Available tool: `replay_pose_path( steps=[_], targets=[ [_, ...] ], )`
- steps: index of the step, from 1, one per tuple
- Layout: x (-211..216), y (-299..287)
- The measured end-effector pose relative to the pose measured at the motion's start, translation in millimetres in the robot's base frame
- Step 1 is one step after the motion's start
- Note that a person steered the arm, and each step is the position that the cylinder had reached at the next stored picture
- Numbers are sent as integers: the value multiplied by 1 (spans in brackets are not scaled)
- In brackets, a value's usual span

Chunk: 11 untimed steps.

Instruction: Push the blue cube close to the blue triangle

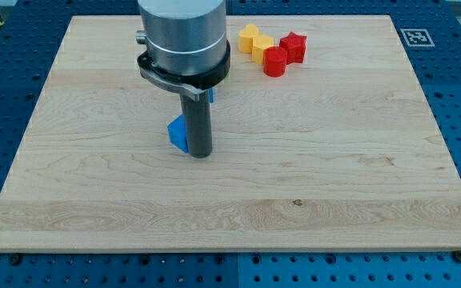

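One blue block (178,134) touches my tip (202,154).

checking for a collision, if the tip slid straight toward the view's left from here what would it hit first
My tip would meet the blue block at once: it sits right against the rod's left side, apparently touching. Another blue piece peeks out behind the rod, off that line. Depth is hard to judge here.

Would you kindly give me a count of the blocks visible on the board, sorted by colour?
Blue: 2, one touching my tip on its left, one sliver mostly hidden behind the rod
Yellow: 2, and
Red: 2, a star-like one and a round one
Total: 6
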<state>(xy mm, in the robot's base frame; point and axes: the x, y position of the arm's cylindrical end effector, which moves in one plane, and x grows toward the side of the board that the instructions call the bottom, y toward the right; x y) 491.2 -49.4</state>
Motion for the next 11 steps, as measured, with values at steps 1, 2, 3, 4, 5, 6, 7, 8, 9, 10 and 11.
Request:
replay_pose_path(
  steps=[1,2,3,4,5,6,7,8,9,10,11],
  targets=[
    [-2,-16],
    [2,-28],
    [3,-64],
    [-15,-68],
    [-20,-48],
    [-20,-26],
    [-24,-21],
    [-35,-21],
    [-56,-17],
    [-81,-9],
    [-91,-8]
  ],
)
